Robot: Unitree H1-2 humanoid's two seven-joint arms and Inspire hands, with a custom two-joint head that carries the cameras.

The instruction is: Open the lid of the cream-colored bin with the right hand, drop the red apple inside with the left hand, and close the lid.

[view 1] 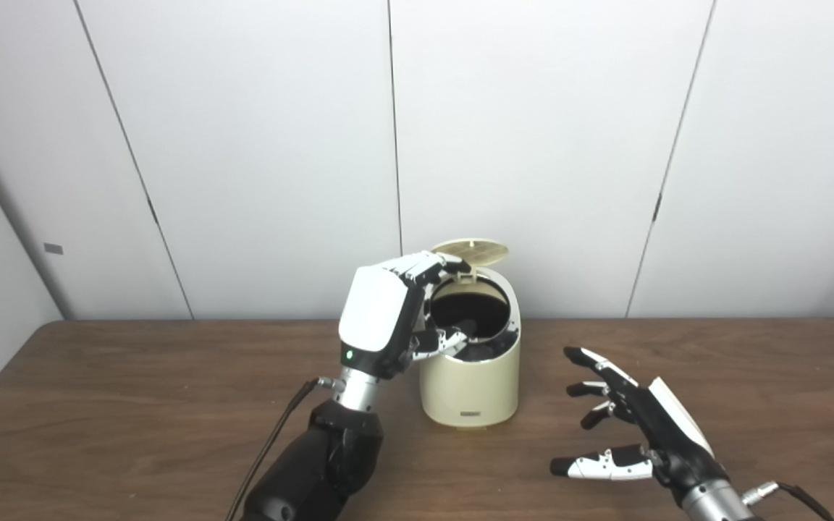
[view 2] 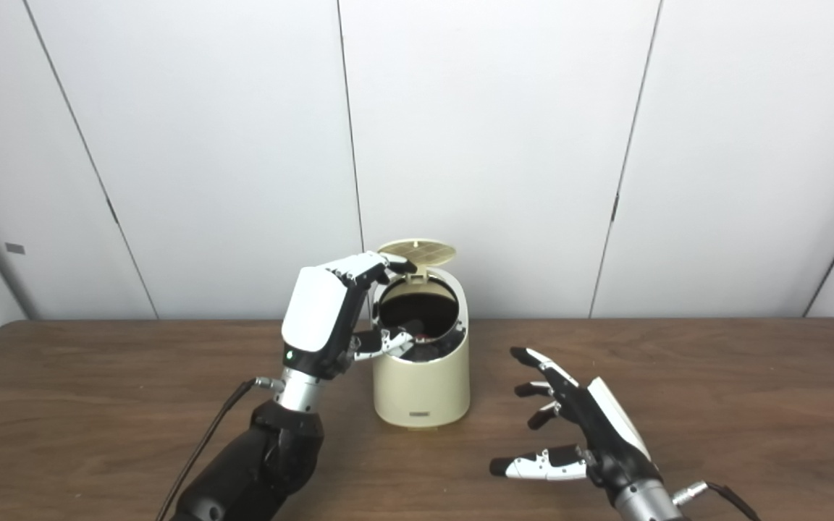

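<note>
The cream-colored rounded plastic bin (view 1: 470, 376) stands mid-worktop with its round hinged lid (view 1: 471, 251) tipped up at the back, and I can't make out the red apple anywhere, though a faint reddish speck in the dark opening suggests to me it has already dropped, leaving only the lid to close. My left robot hand (view 1: 402, 307) hovers at the bin's mouth, fingers curled loosely over the rim and holding nothing I can see. The right robot hand (view 2: 576, 427) rests spread and empty over the brown wooden worktop (view 1: 135, 405), just beside the bin.
</note>
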